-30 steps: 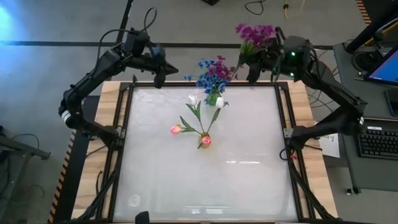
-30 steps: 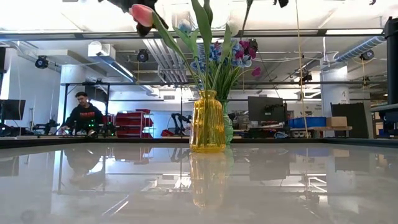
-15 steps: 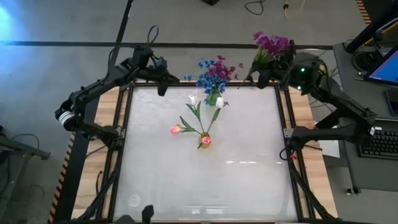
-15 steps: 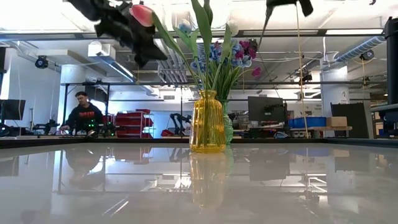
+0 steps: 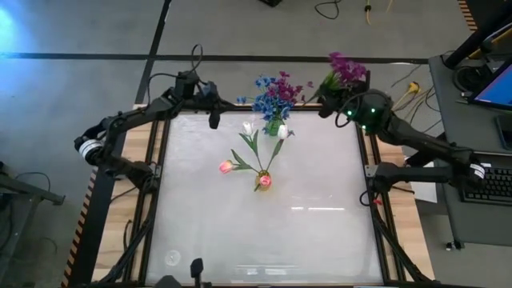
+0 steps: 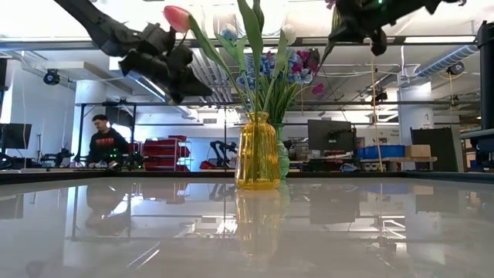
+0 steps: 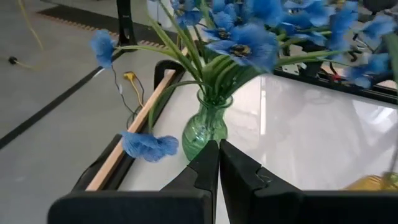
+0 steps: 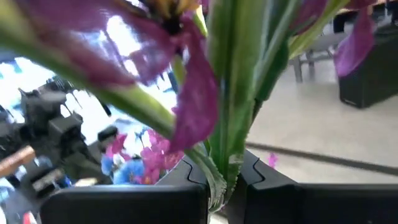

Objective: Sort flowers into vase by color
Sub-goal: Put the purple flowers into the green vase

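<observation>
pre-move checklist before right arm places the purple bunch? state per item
1. Right end effector shut on the purple bunch, stems clamped between its fingers: ok.
2. Bunch clear of the table, held above the far right corner: ok.
3. Left end effector shut, nothing held, beside the green vase: ok.
4. Green vase upright with the blue flowers in it: ok.
5. Yellow vase upright with the tulips in it: ok.
6. Free vase for purple: none seen, a few purple blossoms already sit among the blue flowers: cannot tell.
</observation>
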Robot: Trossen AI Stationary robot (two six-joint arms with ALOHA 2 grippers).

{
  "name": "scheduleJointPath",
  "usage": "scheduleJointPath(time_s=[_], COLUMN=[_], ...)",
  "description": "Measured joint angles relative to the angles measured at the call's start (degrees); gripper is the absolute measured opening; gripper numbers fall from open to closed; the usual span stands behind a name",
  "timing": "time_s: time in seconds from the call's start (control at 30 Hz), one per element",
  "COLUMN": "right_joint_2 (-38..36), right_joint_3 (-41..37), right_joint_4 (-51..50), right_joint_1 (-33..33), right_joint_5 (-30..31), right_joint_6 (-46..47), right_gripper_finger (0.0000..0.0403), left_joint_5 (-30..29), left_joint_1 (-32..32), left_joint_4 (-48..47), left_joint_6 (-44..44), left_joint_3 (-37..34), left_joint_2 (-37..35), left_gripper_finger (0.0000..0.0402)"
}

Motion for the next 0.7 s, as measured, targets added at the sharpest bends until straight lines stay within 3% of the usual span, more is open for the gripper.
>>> scheduleJointPath(time_s=[0.23, 0.7], right_joint_2=[2.73, 10.01], right_joint_3=[-7.40, -8.91], right_joint_4=[15.72, 22.59], right_joint_1=[-0.28, -0.30], right_joint_5=[1.14, 2.96], right_joint_6=[0.16, 2.34], right_gripper_finger=[0.0013, 0.0013], left_joint_5=[-1.32, -1.31], left_joint_1=[-0.11, -0.11], left_joint_4=[3.58, 7.79], left_joint_6=[-2.83, -3.75], left_joint_3=[1.46, 1.44], left_joint_2=[6.08, 12.37], left_gripper_finger=[0.0000, 0.0000])
